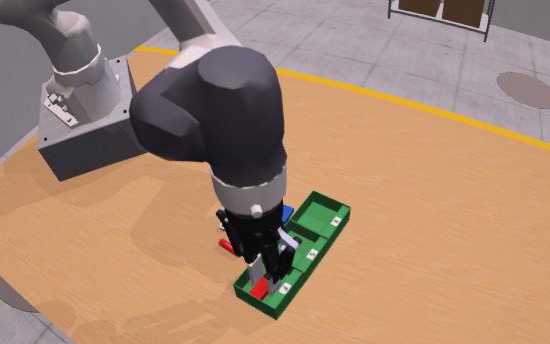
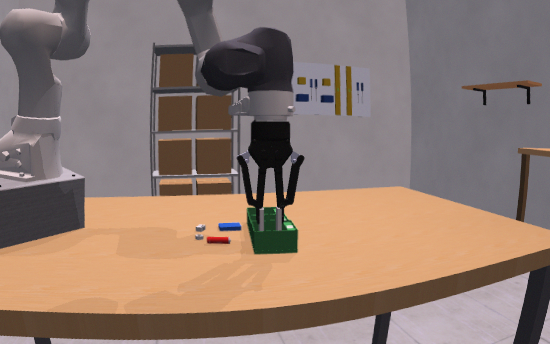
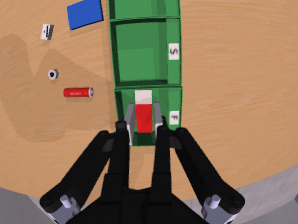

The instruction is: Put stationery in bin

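A green bin with three compartments stands on the wooden table; it also shows in the side view and the wrist view. A red and white block, like an eraser, lies in the nearest compartment. My gripper reaches down into that compartment. Its fingers stand narrowly apart on either side of the block, and a small gap shows. That compartment's label reads F.
Left of the bin lie a blue flat block, a red cylinder, a small nut and a small grey-white piece. The robot base stands at the far left.
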You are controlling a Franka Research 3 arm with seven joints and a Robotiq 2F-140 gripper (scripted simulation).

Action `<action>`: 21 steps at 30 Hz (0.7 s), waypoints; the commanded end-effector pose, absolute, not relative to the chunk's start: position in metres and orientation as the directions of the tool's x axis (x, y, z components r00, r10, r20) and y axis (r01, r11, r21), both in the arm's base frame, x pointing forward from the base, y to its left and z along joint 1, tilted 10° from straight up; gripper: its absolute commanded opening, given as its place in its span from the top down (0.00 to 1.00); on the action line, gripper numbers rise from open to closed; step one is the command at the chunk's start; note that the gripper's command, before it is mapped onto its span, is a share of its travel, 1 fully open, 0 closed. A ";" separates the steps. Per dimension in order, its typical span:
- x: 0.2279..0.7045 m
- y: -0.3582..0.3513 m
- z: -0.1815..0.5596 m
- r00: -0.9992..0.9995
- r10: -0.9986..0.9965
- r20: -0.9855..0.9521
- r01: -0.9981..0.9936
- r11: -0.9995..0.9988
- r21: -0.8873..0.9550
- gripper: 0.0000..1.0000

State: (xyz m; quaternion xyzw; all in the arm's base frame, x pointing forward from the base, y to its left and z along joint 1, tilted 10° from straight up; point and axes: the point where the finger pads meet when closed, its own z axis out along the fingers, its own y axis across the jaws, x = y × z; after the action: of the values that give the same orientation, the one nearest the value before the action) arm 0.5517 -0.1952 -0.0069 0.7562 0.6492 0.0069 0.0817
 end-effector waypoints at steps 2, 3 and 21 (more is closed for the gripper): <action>0.553 -0.195 -0.007 0.163 0.982 -0.095 0.979 -0.149 0.138 0.82; 0.553 -0.195 -0.007 0.163 0.982 -0.095 0.979 -0.149 0.138 0.82; 0.553 -0.194 0.000 0.163 0.982 -0.095 0.979 -0.149 0.138 0.82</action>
State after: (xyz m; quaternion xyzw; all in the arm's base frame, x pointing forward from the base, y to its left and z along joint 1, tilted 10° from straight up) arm 0.5536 -0.1946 -0.0023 0.7565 0.6485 0.0086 0.0845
